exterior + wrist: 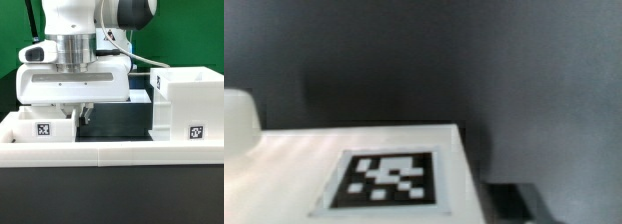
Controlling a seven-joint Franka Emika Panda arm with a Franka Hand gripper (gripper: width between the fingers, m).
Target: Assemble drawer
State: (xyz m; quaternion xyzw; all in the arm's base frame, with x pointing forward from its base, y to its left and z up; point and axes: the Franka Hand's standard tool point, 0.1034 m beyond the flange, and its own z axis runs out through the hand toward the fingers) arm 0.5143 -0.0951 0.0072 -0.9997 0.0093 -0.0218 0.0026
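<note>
Exterior view: white arm (95, 25) down from the top middle, the pincer (79, 113) low over the dark surface (115, 122); fingers short and half lost in the shade under the wrist block; cannot tell how far apart, but the tray's end wall sits between them. To the exterior view's right of the pincer, the drawer's tall boxy housing (185, 100), upright on the surface, with a black-and-white housing tag (196, 131) on its near face. To the exterior view's left, one shallow tray (25, 122), low and flat, its tray tag (43, 128) facing the camera; pincer astride the tray's inner end wall, touching or apart impossible to say; tray and housing well apart, dark surface between them. Along the front, a long low white wall (100, 152), nearer the camera than both; green backdrop (12, 40) behind, toward both the exterior view's left and right.

Wrist view: blurred; a flat white face (295, 150) close to the lens, bearing a square tag (388, 180); probably the tray, though not certain; a pale rounded shape (235, 122) beside it, cut off, not identifiable; dark grey surface (438, 60) beyond; a small dark block (518, 195) just beside the white face's corner; pincer's opening not readable here either.
</note>
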